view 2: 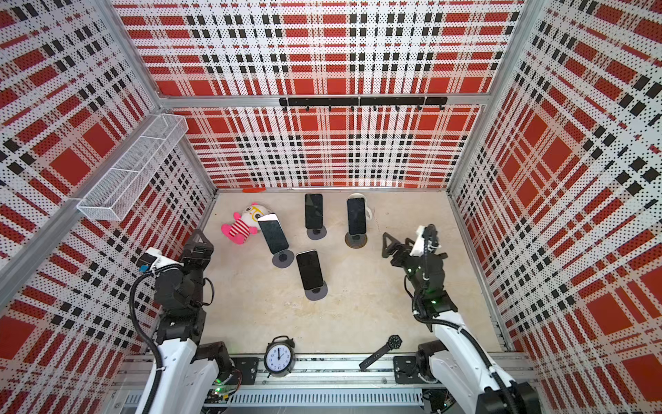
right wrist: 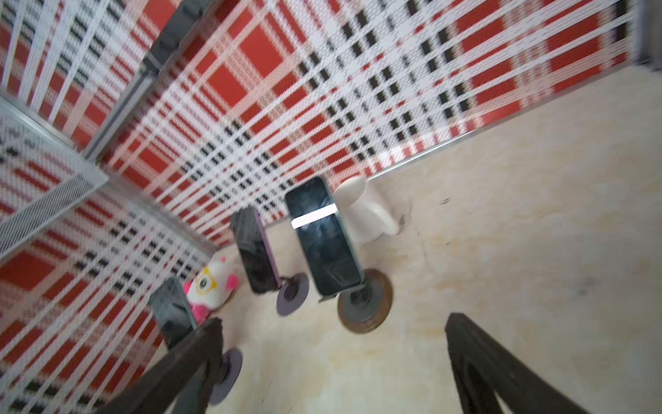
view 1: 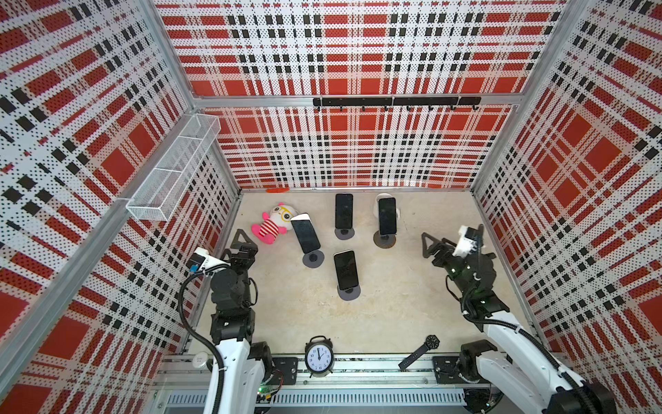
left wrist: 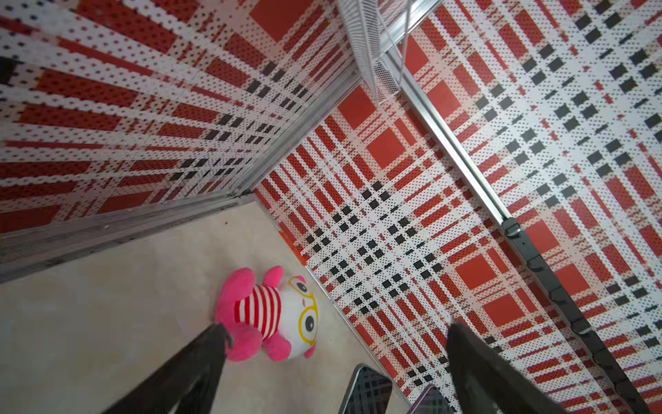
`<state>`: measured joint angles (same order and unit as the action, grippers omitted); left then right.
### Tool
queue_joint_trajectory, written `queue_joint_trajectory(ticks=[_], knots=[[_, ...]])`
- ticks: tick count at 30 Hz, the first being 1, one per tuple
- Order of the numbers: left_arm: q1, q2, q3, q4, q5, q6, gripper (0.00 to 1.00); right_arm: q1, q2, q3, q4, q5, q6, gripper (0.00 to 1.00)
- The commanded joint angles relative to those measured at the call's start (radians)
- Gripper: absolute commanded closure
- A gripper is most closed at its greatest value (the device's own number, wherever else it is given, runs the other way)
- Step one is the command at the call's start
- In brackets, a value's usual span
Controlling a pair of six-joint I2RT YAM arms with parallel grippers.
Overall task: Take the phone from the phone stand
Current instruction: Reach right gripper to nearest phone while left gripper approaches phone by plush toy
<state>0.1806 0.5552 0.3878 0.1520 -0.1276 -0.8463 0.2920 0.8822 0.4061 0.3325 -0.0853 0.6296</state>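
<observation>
Your right gripper (view 1: pixel 428 246), wide open and empty, is the nearer one to the rightmost phone (right wrist: pixel 324 240), which stands long-axis-up on its stand (right wrist: pixel 365 304), ahead-left.

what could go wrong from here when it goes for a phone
The open right gripper reaching the near phone might knock the leaning phone close beside it. A mug stands close behind the far right phone; a push could hit it. Stand bases look small, so a stand may tip.

4 phones (view 1: pixel 346 270) on stands (view 1: pixel 348 293) ctr; plush (view 1: pixel 272 224) left; clock (view 1: pixel 318 356) front.
</observation>
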Motion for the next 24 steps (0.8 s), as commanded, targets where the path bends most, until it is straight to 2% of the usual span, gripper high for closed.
queue_joint_trajectory(ticks=[1,5,9,11,14,18,19,20,24], knots=[[0.0,0.023,0.034,-0.175,0.184,0.011,0.02,0.194,0.06,0.09,-0.139,0.079,-0.1,0.0],[-0.099,0.116,0.071,-0.196,0.204,0.125,0.02,0.442,0.17,0.194,-0.217,0.314,-0.161,0.0],[-0.281,0.244,0.158,-0.255,0.06,0.223,0.02,0.662,0.274,0.309,-0.275,0.55,-0.198,0.0],[-0.376,0.3,0.21,-0.295,-0.044,0.27,0.02,0.738,0.324,0.354,-0.292,0.62,-0.193,0.0],[-0.462,0.362,0.277,-0.35,-0.105,0.296,0.02,0.811,0.405,0.419,-0.313,0.657,-0.137,0.0],[-0.522,0.406,0.332,-0.399,-0.18,0.304,0.02,0.872,0.522,0.507,-0.328,0.751,-0.096,0.0],[-0.529,0.411,0.339,-0.406,-0.202,0.307,0.02,0.873,0.556,0.543,-0.357,0.775,-0.084,0.0],[-0.533,0.414,0.341,-0.412,-0.223,0.305,0.02,0.872,0.598,0.594,-0.414,0.816,-0.021,0.0],[-0.525,0.415,0.329,-0.398,-0.274,0.27,0.02,0.873,0.731,0.704,-0.447,0.832,-0.037,0.0]])
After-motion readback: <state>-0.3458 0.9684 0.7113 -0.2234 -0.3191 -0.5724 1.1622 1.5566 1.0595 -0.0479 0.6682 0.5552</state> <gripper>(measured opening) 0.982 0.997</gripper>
